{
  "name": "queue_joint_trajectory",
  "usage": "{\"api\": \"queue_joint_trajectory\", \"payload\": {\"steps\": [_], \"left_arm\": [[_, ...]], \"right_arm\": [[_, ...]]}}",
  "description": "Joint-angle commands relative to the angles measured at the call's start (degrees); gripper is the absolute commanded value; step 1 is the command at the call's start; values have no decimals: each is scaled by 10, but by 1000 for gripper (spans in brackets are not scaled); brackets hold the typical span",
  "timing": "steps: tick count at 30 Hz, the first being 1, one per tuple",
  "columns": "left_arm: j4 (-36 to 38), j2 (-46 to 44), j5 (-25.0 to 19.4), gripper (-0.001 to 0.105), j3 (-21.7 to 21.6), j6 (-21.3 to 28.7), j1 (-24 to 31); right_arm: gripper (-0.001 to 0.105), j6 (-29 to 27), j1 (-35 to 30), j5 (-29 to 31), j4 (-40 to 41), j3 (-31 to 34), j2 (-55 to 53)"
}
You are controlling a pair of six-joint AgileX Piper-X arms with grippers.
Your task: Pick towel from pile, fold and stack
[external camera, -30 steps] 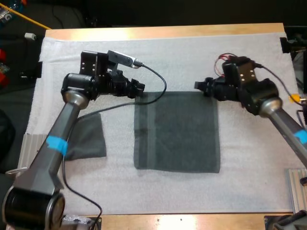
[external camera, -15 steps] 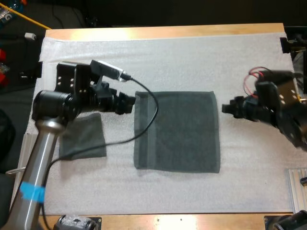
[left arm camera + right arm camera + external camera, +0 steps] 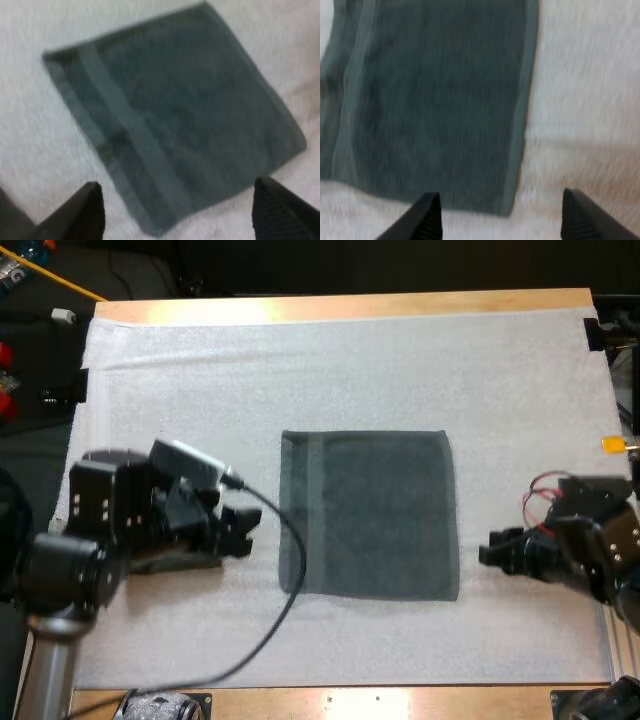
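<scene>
At the middle of the white towelling cloth (image 3: pixel 350 370) on the wooden desk (image 3: pixel 340 306), a dark grey-green towel (image 3: pixel 370 515) lay flat as a neat rectangle, with a paler band running along its left side. Judging by that tidy shape, the picking and at least the spreading or a first fold looked done; further folding and the stacking seemed left to do. A dark sliver of cloth (image 3: pixel 190 562) peeked from under the left arm, possibly a second towel, though too little showed to be sure.

Both arms were raised and near the desk's near side, well apart from each other, each aimed inward at the towel. The left claw (image 3: pixel 245 530) was just beside the towel's left edge, fingers spread wide and holding nothing. The right claw (image 3: pixel 484 550) hovered near the towel's near right corner, its fingers likewise apart and empty, clear of the cloth.
</scene>
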Motion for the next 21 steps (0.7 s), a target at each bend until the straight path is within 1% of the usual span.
{"api": "queue_joint_trajectory", "payload": {"steps": [1, 4, 6, 7, 9, 13, 15, 21], "left_arm": [[4, -15, -3, 61, 14, -6, -3], [5, -55, -1, 61, 56, -18, -3], [5, -83, -1, 61, 88, -24, -3], [5, -90, -1, 61, 96, -26, -3], [5, -112, -1, 61, 124, -31, -3], [5, -131, 0, 61, 158, -42, -3], [5, -132, 9, 61, 175, -44, -3], [5, -132, 14, 61, 210, -44, -3]], "right_arm": [[51, 13, 8, -1, 8, 8, -7], [51, 34, 30, -2, 25, 34, -18], [51, 59, 49, -2, 31, 61, -24], [51, 69, 55, -2, 28, 69, -26], [51, 81, 71, -2, 4, 101, -29], [51, 101, 84, -19, -55, 161, -21], [51, 117, 84, -29, -92, 193, -14], [51, 135, 84, -33, -170, 245, 2]]}}
